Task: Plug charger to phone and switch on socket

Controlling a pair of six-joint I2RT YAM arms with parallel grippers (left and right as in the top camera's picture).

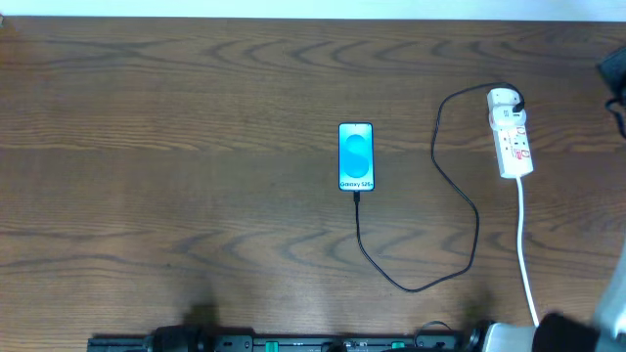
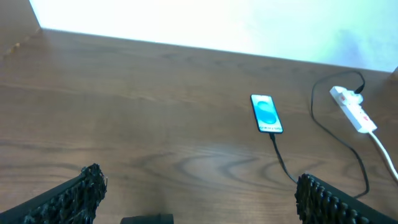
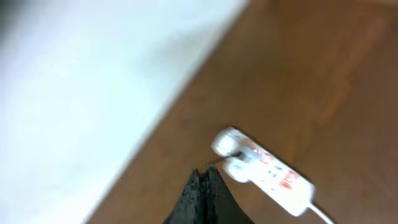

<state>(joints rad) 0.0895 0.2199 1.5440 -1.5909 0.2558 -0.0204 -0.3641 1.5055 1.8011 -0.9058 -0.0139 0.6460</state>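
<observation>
The phone [image 1: 356, 155] lies face up at the table's middle, its blue screen lit; it also shows in the left wrist view [image 2: 267, 113]. The black charger cable [image 1: 456, 186] runs from the phone's near end in a loop to a white adapter on the socket [image 1: 511, 135]. The plug tip sits at the phone's bottom edge [image 1: 357, 196]. The socket also shows in the left wrist view [image 2: 352, 109] and the right wrist view [image 3: 267, 173]. My left gripper [image 2: 199, 196] is open and empty, well short of the phone. My right gripper [image 3: 206, 190] is shut and empty, above the table near the socket.
The socket's white cord [image 1: 524, 254] runs toward the near right edge. A white wall [image 2: 217, 25] borders the table's far side. Arm bases lie along the near edge [image 1: 293, 342].
</observation>
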